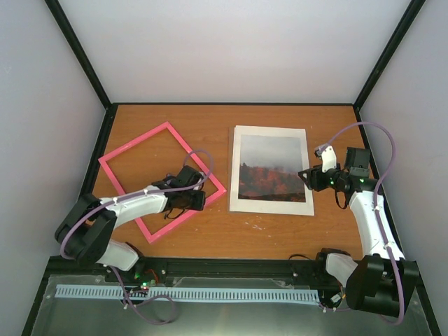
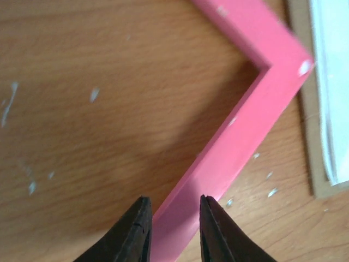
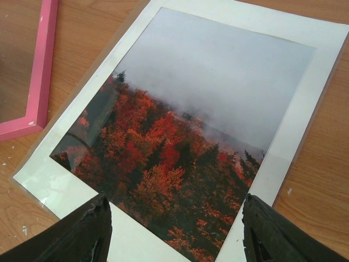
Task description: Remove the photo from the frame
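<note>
The pink frame (image 1: 133,143) lies to the left on the table, with bare wood showing through it. My left gripper (image 1: 201,199) is at its right-hand bar. In the left wrist view the bar (image 2: 256,109) runs between my fingers and fills the gap at my left gripper (image 2: 172,210), which is slightly open. The photo (image 1: 271,173), grey sky over red-orange trees, lies flat right of centre inside a white mat (image 1: 269,204). My right gripper (image 1: 306,175) hovers at the photo's right edge. It is wide open (image 3: 175,204) and empty above the photo (image 3: 202,109).
A brown board (image 2: 305,109) lies under the mat, its edge showing beside the frame's corner. One frame corner (image 3: 41,71) shows left of the mat. The wooden table (image 1: 231,238) carries small white flecks. Black posts and pale walls close in the sides and back.
</note>
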